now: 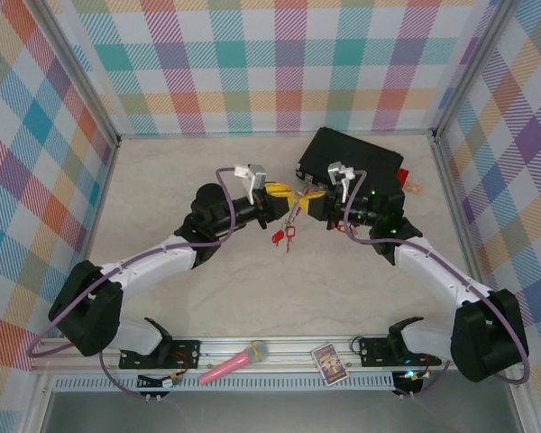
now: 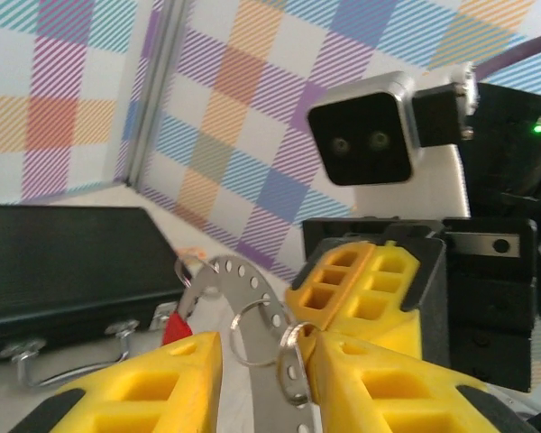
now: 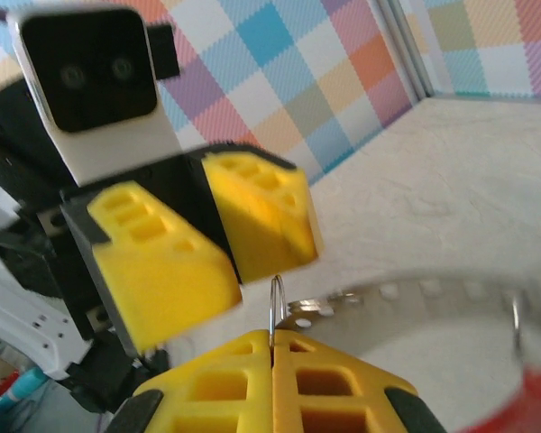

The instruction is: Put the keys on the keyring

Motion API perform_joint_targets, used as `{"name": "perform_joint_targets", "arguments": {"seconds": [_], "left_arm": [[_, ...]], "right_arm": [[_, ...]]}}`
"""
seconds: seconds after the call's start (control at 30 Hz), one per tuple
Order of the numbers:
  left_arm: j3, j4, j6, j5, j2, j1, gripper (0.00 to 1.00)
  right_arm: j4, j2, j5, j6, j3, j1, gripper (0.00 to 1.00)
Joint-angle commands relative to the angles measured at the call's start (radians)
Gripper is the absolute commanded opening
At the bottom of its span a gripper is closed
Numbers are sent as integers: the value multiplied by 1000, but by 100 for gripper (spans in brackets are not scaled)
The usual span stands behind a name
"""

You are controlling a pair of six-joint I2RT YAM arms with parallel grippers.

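Pinching a thin wire loop (image 3: 275, 302) with the right gripper (image 3: 272, 347): yellow ribbed plastic fingers pressed flat together, no gap along the seam, loop standing upright out of it. Cannot tell whether that loop belongs to a tag. Just behind it, blurred: the keyring (image 2: 233, 267), a grey metal band punched with a row of small holes, curving off to the right into a red smear at the frame edge.

Facing it nose to nose over the middle of the pale marbled table (image 1: 343, 289): the left gripper (image 2: 268, 345), yellow fingers partly spread, well short of wide. Punched band running down through the gap, with bare space on the left finger's side and two small wire rings (image 2: 232, 336) crowding the right finger's inner face. Touching there or not, cannot tell. Red piece at the band's left end.

Sitting just on the near side of both grippers in the top view: the keys (image 1: 289, 236), small red oblong plastic tags, apart from both sets of fingers. Hanging or lying, cannot tell. Beyond the grippers, flat on the table: a black rectangular case (image 1: 352, 161) with a metal handle.
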Motion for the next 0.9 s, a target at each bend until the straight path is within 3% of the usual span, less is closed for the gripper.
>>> {"name": "perform_joint_targets", "arguments": {"seconds": [0.0,0.27,0.63,0.87], "left_arm": [[67,-256,126,43,-78,27,33],[129,-586,287,-19,-146,28,33],[211,-992,487,-47,-196,22,32],[166,-999,538,-43,-240,8,32]], "right_arm": [[-181,-7,56,-188,62,28,0],[-440,59,143,-397,180,113,0],[-509,84,188,-569,206,167,0],[-540,101,243,-615,218,225,0]]}}
